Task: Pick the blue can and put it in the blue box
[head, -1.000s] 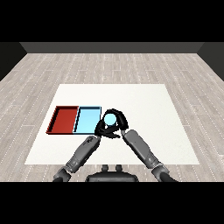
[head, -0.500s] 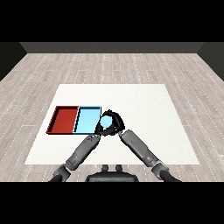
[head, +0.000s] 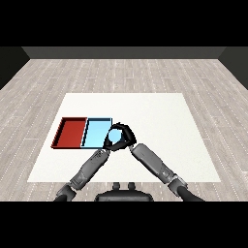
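Now | right hand (head: 123, 133) curled around blue can (head: 115, 139) | can enclosed in its fingers, at light blue tray's (head: 97, 133) right edge | left hand (head: 107, 148) mostly hidden, fingers unclear

I see a white table (head: 160, 116) in the middle of my view, pale grey wood-plank floor (head: 126, 72) around it, dark wall (head: 124, 52) beyond

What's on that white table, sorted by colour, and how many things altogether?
Red: 1, the red tray
Light blue: 1, the light blue tray
Blue: 1, the blue can, held in the right hand at the light blue tray's right edge
Total: 3
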Controlling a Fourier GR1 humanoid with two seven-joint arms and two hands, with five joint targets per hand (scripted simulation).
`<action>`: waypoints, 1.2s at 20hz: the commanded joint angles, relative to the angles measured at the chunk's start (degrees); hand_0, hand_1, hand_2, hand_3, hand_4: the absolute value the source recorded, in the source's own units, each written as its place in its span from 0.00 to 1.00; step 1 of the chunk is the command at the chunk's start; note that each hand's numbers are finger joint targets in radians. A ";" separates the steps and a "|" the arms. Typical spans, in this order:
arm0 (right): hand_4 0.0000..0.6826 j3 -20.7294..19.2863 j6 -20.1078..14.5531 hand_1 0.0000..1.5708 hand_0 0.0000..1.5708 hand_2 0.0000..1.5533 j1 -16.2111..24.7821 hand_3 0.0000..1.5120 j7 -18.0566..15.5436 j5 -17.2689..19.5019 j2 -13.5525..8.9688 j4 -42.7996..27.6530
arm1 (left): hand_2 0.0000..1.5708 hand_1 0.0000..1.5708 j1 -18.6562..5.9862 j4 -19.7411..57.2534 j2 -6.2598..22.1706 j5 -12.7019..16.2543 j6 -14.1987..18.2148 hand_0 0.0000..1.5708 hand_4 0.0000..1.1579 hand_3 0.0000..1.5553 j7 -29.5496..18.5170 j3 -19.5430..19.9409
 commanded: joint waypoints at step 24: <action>0.00 -0.12 -0.07 0.00 0.00 0.00 2.68 0.00 2.27 -4.70 1.29 -3.19 | 0.97 1.00 -2.03 4.99 -2.76 10.47 -2.20 1.00 0.97 0.93 -4.64 1.11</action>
